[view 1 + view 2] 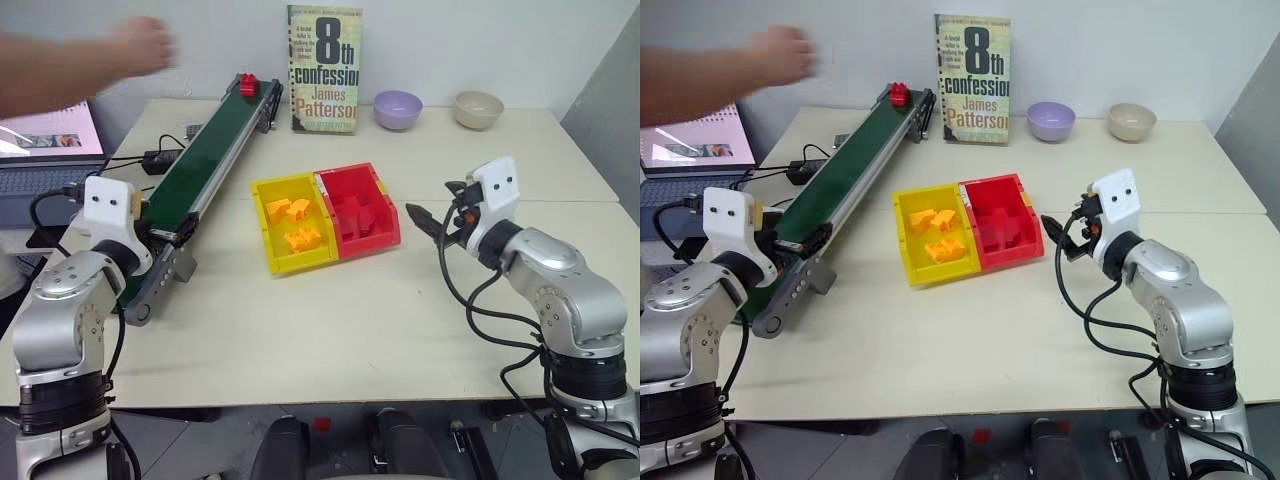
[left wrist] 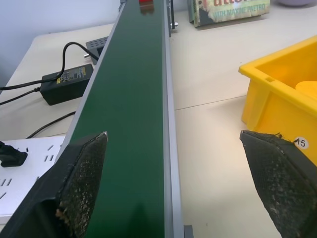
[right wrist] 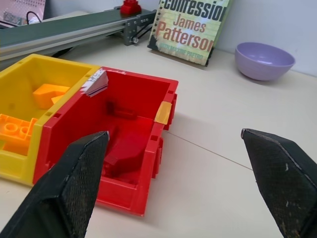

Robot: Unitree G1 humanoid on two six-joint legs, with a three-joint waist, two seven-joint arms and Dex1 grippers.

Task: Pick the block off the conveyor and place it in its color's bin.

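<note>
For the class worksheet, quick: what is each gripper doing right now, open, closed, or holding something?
Left gripper: open, holding nothing, over the near end of the conveyor.
Right gripper: open, holding nothing, facing the bin.

Two arms are clad in rounded silver-grey metallic shells, joined by black ribbed collars at the elbows and bases. Each wrist is capped by a white boxy plastic camera housing [image 1: 497,184] marked with two small dark dots; the matching housing [image 1: 107,204] is seen on the left arm. Black cables are looped loosely along the right forearm and beside the left one. Black, wedge-shaped fingers [image 3: 74,188] with a rough, speckled pad texture and scuffed tips are noted on both grippers.
</note>
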